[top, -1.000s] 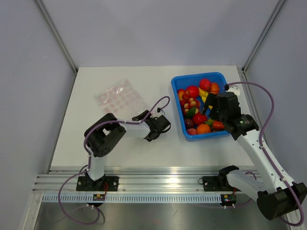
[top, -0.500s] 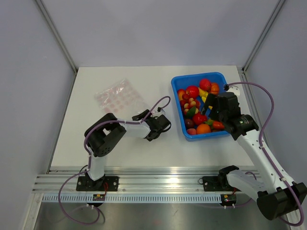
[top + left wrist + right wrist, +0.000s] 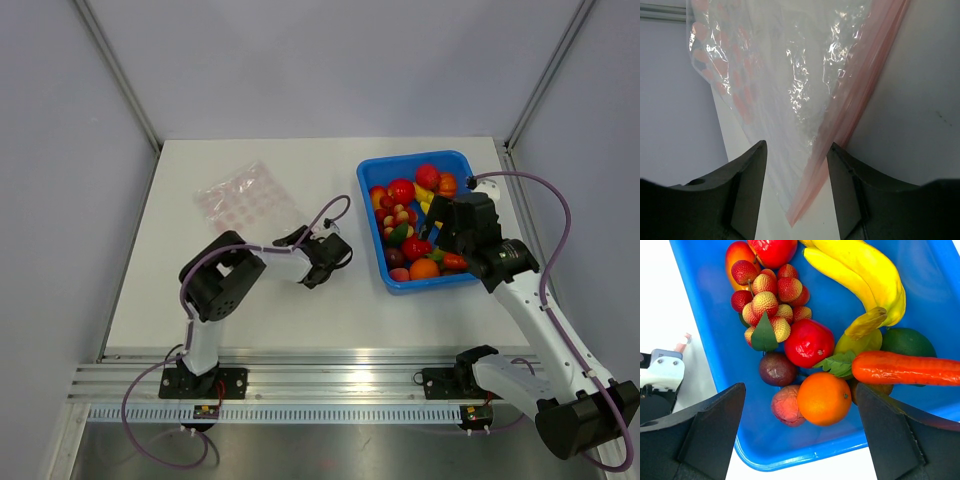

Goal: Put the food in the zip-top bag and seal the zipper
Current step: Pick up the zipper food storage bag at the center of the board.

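Note:
The zip-top bag [image 3: 245, 197] lies flat on the white table, left of centre. In the left wrist view its clear body [image 3: 790, 75] and pink zipper [image 3: 860, 85] run away from me, and the bag's near corner sits between the fingers of my left gripper [image 3: 797, 145], which is open with a gap on each side. From above, the left gripper [image 3: 298, 240] is at the bag's near right corner. The food fills the blue tray [image 3: 430, 283]: banana [image 3: 860, 270], carrot [image 3: 905, 367], orange [image 3: 824, 397], red apple [image 3: 809, 342]. My right gripper [image 3: 800, 387] hangs wide open above the orange, holding nothing.
The tray [image 3: 790, 450] also holds a lychee cluster [image 3: 767, 295], a purple fruit [image 3: 777, 369] and a pink fruit [image 3: 785, 405]. Grey walls and metal posts enclose the table [image 3: 330, 310]. An aluminium rail runs along the near edge.
The left gripper has crept toward the far side of the table and its fingers have narrowed a little. The right arm has not moved.

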Robot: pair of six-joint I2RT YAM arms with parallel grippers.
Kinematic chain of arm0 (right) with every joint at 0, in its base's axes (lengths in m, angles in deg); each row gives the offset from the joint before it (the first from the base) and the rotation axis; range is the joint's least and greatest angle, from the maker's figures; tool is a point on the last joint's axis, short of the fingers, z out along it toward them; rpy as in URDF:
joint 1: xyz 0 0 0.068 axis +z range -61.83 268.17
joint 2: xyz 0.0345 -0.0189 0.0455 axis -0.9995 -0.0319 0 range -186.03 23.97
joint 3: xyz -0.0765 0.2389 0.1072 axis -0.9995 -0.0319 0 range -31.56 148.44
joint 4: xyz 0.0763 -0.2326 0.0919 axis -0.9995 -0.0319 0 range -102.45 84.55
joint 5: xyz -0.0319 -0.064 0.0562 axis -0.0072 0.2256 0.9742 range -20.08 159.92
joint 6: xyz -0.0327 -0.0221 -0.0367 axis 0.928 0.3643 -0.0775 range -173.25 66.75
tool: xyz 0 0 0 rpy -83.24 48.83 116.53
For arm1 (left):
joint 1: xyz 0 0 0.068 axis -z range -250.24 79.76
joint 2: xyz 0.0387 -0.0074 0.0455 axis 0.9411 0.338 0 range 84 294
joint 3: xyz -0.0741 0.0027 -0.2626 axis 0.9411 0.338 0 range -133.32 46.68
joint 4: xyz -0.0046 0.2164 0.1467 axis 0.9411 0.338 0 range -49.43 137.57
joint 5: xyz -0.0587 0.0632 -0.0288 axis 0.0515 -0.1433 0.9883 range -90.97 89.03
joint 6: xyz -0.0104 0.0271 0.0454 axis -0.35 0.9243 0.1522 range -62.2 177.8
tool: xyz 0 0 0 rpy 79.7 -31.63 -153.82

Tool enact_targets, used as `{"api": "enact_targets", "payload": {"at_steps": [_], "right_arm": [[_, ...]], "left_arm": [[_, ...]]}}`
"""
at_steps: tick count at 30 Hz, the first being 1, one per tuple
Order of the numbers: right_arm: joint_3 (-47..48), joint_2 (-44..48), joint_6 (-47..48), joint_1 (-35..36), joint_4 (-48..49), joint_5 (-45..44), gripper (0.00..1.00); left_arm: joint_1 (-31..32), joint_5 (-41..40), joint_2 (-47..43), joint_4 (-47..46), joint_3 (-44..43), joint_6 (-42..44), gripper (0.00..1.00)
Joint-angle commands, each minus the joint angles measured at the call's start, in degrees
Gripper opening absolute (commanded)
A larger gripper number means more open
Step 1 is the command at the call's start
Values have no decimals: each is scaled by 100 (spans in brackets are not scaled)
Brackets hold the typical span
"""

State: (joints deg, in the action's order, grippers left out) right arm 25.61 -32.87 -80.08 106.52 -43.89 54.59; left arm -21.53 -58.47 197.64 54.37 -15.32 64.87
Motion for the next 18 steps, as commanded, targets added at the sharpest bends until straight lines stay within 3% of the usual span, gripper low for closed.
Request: {"api": "enact_targets", "payload": {"at_steps": [1,3,4,10,14,18], "right_arm": [[5,33,37,-7,73,-5,99],[-12,41,46,-7,64,-14,100],[-13,33,46,-7,64,-5,100],[5,24,46,-16,38,-5,99],[40,33,90,-7,12,48,99],[84,-3,143,-7,3,241,100]], "left_arm": [[-107,-209,88,-334,-234,57,47],[-151,-253,140,-334,-304,92,41],[-160,-271,140,-343,-322,93,31],[-204,-455,140,-343,-497,163,0],[-213,-588,-78,-28,-690,15,0],[-248,-229,-588,395,-1059,-189,0]]}}
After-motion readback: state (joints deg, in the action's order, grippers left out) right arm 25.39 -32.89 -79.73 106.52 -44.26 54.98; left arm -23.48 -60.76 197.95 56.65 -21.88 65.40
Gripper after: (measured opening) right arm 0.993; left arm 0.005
